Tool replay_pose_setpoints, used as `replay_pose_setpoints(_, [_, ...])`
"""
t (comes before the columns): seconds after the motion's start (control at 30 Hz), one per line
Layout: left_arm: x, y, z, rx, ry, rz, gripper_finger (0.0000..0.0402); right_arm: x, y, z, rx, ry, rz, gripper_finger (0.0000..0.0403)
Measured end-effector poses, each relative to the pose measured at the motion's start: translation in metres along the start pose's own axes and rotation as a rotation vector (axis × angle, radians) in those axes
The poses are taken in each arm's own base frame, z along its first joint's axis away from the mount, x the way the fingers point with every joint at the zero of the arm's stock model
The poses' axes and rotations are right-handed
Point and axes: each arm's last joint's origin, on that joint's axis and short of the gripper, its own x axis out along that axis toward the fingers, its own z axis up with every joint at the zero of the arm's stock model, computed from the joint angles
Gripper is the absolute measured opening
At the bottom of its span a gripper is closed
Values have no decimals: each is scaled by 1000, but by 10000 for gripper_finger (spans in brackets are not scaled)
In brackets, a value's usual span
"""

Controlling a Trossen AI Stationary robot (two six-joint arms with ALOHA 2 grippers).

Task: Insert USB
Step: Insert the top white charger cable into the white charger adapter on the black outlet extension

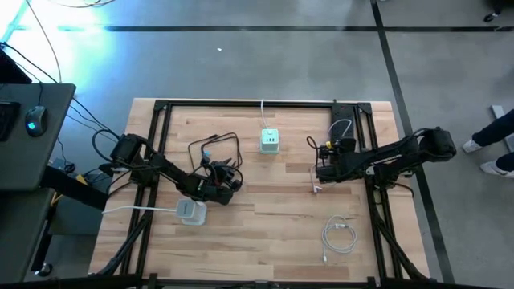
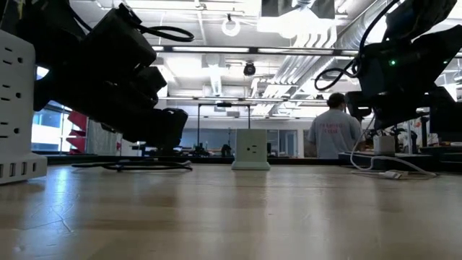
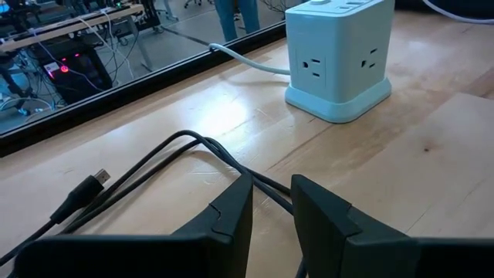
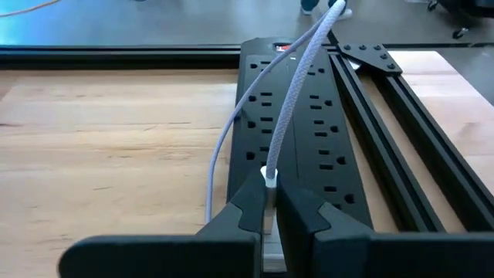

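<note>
Since the white braided USB cable (image 4: pixel 287 100) is pinched just behind its plug by the right gripper (image 4: pixel 269 202), whose fingers are closed narrowly on it, the plug should be kept square to its port and pushed straight, without twisting. Its long axis runs lengthwise over the black power strip (image 4: pixel 309 123) below it, the cord trailing toward the strip's far end and the plug tip hidden between the fingers. Well apart from that strip, the left gripper (image 3: pixel 272 207) hovers slightly open astride a black USB cable (image 3: pixel 85 193), near the white cube power hub (image 3: pixel 340 58).
</note>
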Motion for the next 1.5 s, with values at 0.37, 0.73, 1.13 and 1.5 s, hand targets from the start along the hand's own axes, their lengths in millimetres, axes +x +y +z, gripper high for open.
replay_pose_setpoints(0.37, [0, 0, 0, 3, -1, 2, 69, 0, -1, 0, -12, -7, -6, 0])
replay_pose_setpoints(0.73, [-3, -1, 0, 3, -14, -2, 69, -32, 15, 33, -163, -97, 36, 0])
replay_pose_setpoints(1.13, [25, -13, 64, -53, -247, -384, 69, -98, 31, 47, -220, -203, 668, 0])
replay_pose_setpoints(1.5, [60, -28, 134, 65, -457, -563, 72, -134, 43, 70, -374, -365, 1044, 0])
